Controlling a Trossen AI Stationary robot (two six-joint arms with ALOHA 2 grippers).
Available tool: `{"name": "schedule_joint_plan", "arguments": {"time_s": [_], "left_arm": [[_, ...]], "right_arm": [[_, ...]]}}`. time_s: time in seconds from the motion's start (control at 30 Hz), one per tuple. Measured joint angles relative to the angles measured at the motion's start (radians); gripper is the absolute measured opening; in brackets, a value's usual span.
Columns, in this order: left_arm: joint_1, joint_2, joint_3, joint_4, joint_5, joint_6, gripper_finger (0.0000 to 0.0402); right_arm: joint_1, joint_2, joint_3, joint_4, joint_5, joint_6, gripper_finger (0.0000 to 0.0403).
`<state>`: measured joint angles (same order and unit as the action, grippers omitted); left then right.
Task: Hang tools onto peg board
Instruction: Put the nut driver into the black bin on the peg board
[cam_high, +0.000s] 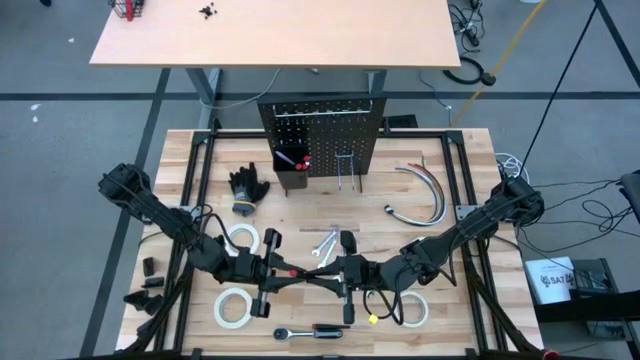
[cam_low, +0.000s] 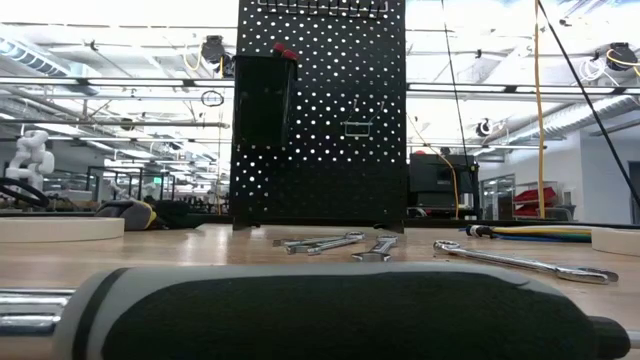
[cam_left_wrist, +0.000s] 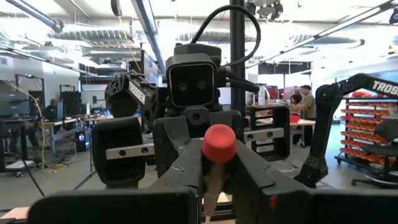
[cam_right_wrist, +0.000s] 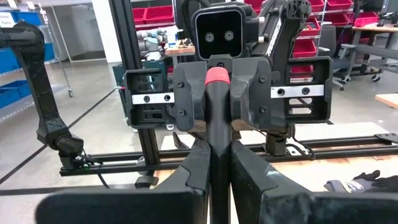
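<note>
1. Both arms met high over the front middle of the table. The left gripper and the right gripper faced each other nose to nose, well in front of the peg board.
2. A black-handled screwdriver with a red cap sat between them, level with the table and off its surface.
3. The right claw was clamped tight on the black handle. The left claw's fingers were closed with the red cap just beyond their tips. Both were gripping the same tool.
4. Likely reason: a handover or regrip, so that one arm ends up holding the tool at an end suited to dropping it into the bin.
5. The bin hung on the board's face and already held a red-handled screwdriver. The wire hook beside it looked bare.
6. Still on the table:
   - silver wrenches just behind the grippers
   - the ratchet at the front edge
   - three tape rolls in view, the rest around the arms
7. Black gloves and curved cables lay off to the sides and are not part of the job.
8. Judgement: the task was early on, with most tools unhung. The risk was the tool slipping if one claw let go before the other had a firm hold.
</note>
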<state>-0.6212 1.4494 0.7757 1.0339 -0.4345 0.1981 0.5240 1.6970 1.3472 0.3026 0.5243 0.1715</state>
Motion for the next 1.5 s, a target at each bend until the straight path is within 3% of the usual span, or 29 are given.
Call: {"name": "schedule_joint_plan", "arguments": {"time_s": [0.1, 0.3, 0.53, 0.8, 1.5], "left_arm": [[0.001, 0.000, 0.000, -0.012, -0.009, -0.001, 0.0043], [0.001, 0.000, 0.000, -0.052, -0.038, -0.009, 0.0043], [0.004, 0.000, 0.000, -0.133, -0.043, -0.069, 0.0043], [0.014, 0.000, -0.001, -0.274, -0.045, -0.197, 0.0043], [0.041, 0.000, -0.001, -0.284, -0.045, -0.249, 0.0043]], "right_arm": [[0.000, 0.000, 0.000, -0.006, -0.001, 0.000, 0.0058], [-0.009, -0.004, -0.001, -0.006, -0.005, 0.058, 0.0148], [-0.054, -0.005, -0.001, -0.156, -0.201, 0.216, 0.0198], [-0.076, -0.005, -0.001, -0.247, -0.215, 0.244, 0.0190], [-0.086, -0.005, -0.001, -0.294, -0.239, 0.263, 0.0114]]}}
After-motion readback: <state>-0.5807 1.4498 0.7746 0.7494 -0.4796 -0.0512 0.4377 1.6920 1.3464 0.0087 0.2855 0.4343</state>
